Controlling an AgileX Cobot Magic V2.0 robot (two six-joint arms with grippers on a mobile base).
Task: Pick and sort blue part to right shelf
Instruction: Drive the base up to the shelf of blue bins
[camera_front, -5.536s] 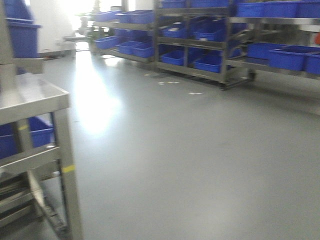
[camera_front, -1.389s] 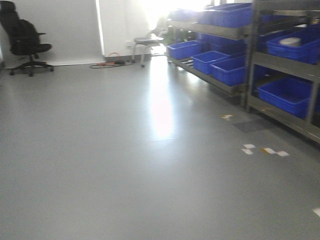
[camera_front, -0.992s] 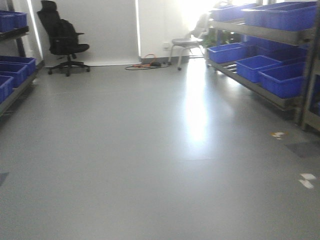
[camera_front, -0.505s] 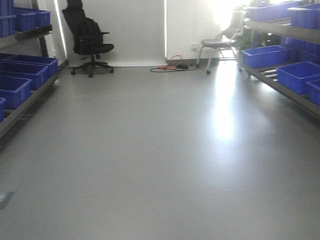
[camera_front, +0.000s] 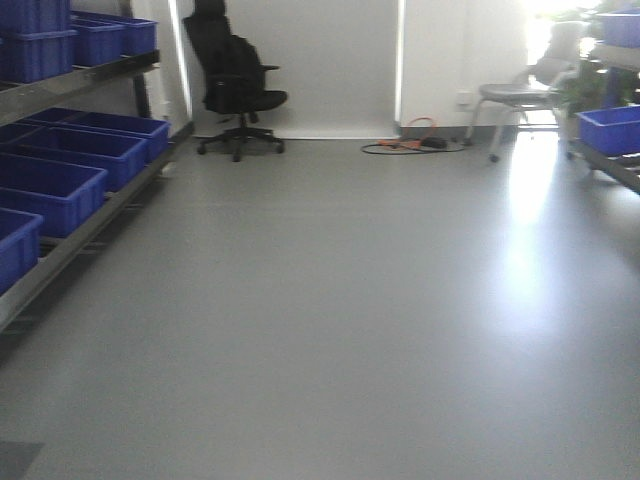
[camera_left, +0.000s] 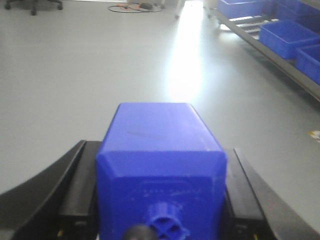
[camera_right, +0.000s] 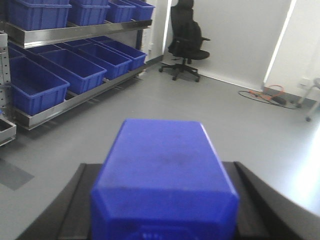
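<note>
Each wrist view shows one boxy blue part held over the grey floor. My left gripper (camera_left: 159, 150) is shut on a blue part (camera_left: 157, 127), its black fingers (camera_left: 75, 172) pressed to both sides. In the same way, my right gripper (camera_right: 162, 172) is shut on a second blue part (camera_right: 162, 147). A steel rack with large blue bins (camera_front: 60, 185) (camera_right: 75, 67) runs along the left. Another rack with blue bins (camera_front: 610, 130) (camera_left: 285, 37) shows at the far right. I cannot tell which rack is the right shelf.
A black office chair (camera_front: 235, 85) stands at the back wall, with an orange cable (camera_front: 410, 143) on the floor beside it. A grey chair (camera_front: 520, 95) sits at the back right in window glare. Grey floor (camera_front: 330, 320) lies between the racks.
The front view has swung left. The office chair and cable have slid rightward across the frame, the left rack has come further in, and the right rack has nearly left the frame.
</note>
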